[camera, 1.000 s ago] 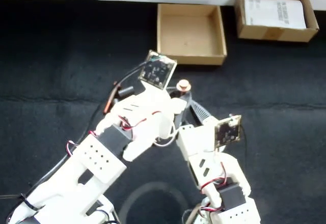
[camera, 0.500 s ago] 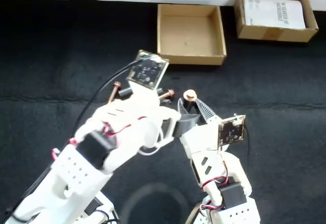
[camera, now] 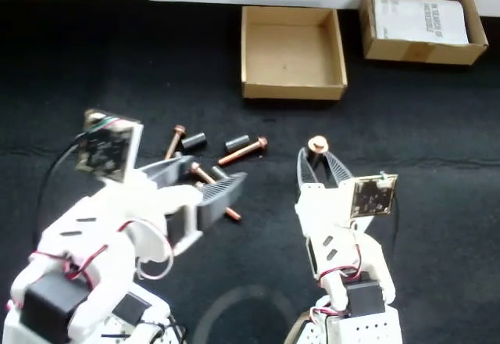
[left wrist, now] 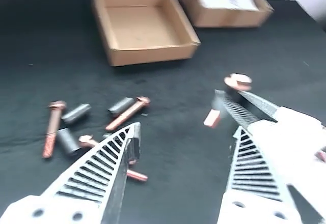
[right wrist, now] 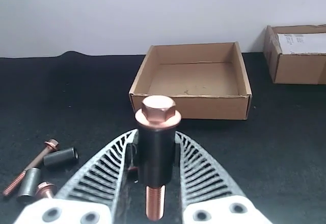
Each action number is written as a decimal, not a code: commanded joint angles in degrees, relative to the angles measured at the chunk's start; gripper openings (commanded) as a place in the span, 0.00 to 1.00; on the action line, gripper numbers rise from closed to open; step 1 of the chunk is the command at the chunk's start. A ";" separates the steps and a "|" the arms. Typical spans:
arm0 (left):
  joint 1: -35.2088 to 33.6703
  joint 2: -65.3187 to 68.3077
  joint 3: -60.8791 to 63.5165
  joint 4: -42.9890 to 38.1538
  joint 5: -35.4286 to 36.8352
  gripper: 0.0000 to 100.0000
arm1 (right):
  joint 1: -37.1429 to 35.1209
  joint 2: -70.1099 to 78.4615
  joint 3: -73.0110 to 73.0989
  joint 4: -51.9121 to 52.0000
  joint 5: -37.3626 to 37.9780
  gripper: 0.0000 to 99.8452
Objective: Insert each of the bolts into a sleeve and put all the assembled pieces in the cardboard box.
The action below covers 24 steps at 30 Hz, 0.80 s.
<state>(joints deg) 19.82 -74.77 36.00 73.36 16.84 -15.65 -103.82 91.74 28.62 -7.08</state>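
- Copper-coloured bolt [right wrist: 158,111] with a pinkish sheen on its head, set in a matt black sleeve [right wrist: 155,155].
- Loose bolts [camera: 242,151] the same copper; loose sleeves [camera: 194,138] dark grey.
- Cardboard box [camera: 293,90] plain tan-brown; second cardboard box [camera: 422,51] likewise brown, with a white sheet [camera: 422,19] printed in grey.
- Table cover [camera: 94,86] black.
- Left gripper [left wrist: 187,131] and right gripper [right wrist: 156,135]: grey fingers [left wrist: 107,168] in a ribbed openwork pattern.
- Left arm [camera: 101,234] and right arm [camera: 336,227] white, threaded with red wires [camera: 48,256].
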 commanded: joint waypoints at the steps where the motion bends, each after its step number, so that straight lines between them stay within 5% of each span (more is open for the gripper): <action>1: -6.90 -3.56 3.47 -0.18 -0.18 0.28 | 0.92 0.84 -9.45 1.27 0.53 0.01; 13: -20.35 -16.84 26.59 -0.70 -0.18 0.28 | 1.10 39.52 -43.65 1.89 0.53 0.01; 24: -33.36 -29.14 44.35 -11.43 -0.18 0.28 | 1.19 72.92 -70.81 1.89 0.35 0.01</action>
<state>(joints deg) -10.59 -102.90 79.16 64.04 16.84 -15.30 -37.01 29.85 30.46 -7.08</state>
